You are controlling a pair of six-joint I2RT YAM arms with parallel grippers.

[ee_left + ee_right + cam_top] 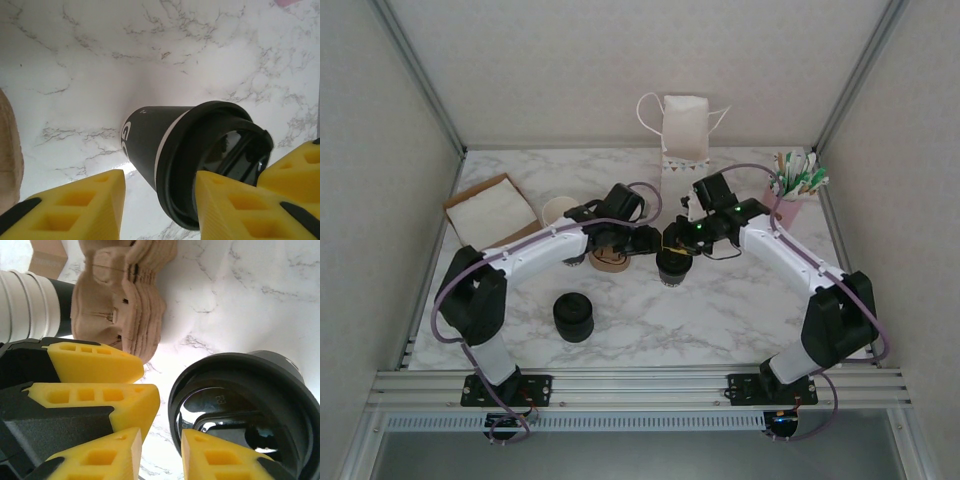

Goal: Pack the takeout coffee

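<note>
Here left claw [159, 176] and right claw [161, 433], half-open, hold nothing beside the takeout coffee [165, 137].

takeout coffee [145, 145], dark wall: white print, partly seen, large "G" plus start of another letter, rest turned out of sight | lid [225, 385], recessed top: small raised mark, like "E3" or "63", unsure | paper bag [686, 128], partway up: row of tiny marks, unreadable
</note>
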